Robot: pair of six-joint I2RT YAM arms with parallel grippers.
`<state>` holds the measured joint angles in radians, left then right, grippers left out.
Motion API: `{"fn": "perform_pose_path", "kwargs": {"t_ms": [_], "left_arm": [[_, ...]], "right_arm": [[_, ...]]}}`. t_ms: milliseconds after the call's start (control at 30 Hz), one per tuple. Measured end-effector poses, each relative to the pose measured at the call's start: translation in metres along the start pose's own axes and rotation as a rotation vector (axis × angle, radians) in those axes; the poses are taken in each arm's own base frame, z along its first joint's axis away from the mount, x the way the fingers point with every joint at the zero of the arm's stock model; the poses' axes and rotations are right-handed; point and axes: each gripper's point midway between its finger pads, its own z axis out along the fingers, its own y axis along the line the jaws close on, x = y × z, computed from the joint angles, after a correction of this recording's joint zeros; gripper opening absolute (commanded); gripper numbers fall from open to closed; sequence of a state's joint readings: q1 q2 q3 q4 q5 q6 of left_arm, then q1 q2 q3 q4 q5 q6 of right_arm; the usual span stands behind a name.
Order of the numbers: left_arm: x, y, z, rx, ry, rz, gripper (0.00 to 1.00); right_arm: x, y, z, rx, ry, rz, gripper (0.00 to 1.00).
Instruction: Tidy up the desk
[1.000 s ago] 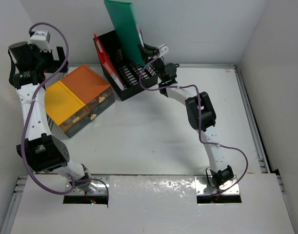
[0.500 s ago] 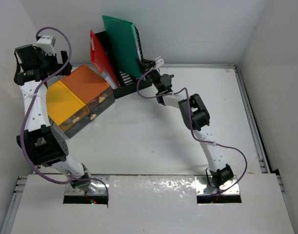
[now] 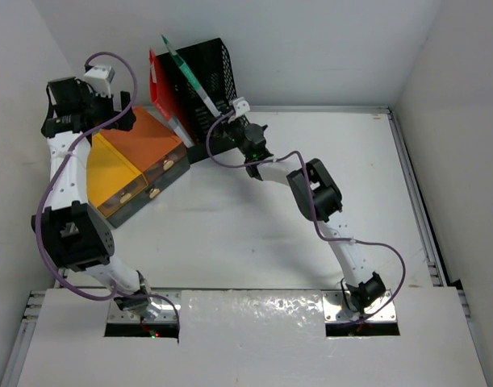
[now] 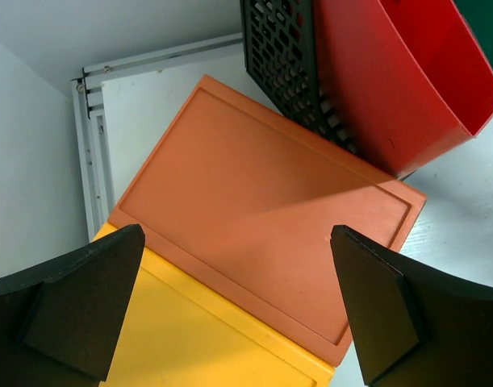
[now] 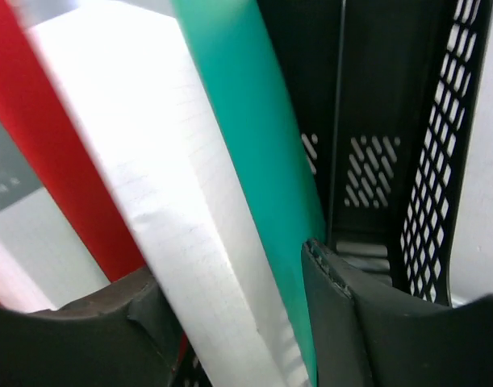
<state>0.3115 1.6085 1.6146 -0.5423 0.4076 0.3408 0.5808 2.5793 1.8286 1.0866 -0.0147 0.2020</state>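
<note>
In the last second the right end effector [image 5: 238, 322], pinching the green folder [image 3: 190, 74], swung it edge-on into the black mesh rack [image 3: 212, 60] at the back of the worktop [image 3: 270, 234], so filing seems nearly done; the left end effector [image 4: 230, 310] hangs spread

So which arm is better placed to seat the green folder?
Right. The right tool is opening around the green folder in the black mesh file rack; the left tool hovers open over the orange-yellow box.

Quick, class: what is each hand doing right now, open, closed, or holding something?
Left hand: open, holding nothing, above the orange box.
Right hand: opening around the green folder.
</note>
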Motion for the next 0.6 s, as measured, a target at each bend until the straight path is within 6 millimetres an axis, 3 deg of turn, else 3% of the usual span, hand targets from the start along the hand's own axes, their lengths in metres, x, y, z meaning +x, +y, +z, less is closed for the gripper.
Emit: {"fn": "perform_pose_path", "kwargs": {"t_ms": [133,200,333,400,500,600], "left_arm": [[0.004,0.000,0.002,0.003,0.007,0.016,0.99],[0.006,0.000,0.003,0.004,0.011,0.022,0.99],[0.014,0.000,0.006,0.008,0.021,0.039,0.99],[0.017,0.000,0.007,0.010,0.027,0.043,0.99],[0.021,0.000,0.009,0.011,0.034,0.054,0.99],[0.024,0.001,0.010,0.010,0.036,0.061,0.99]], "right_arm": [[-0.002,-0.005,0.016,0.026,0.078,-0.013,0.57],[-0.024,-0.010,0.034,0.049,0.067,-0.024,0.56],[-0.091,-0.018,0.062,0.096,-0.050,-0.061,0.51],[-0.108,-0.022,0.065,0.115,-0.085,-0.078,0.42],[-0.103,-0.026,0.065,0.122,-0.070,-0.097,0.12],[-0.102,-0.027,0.065,0.123,-0.076,-0.105,0.00]]}}
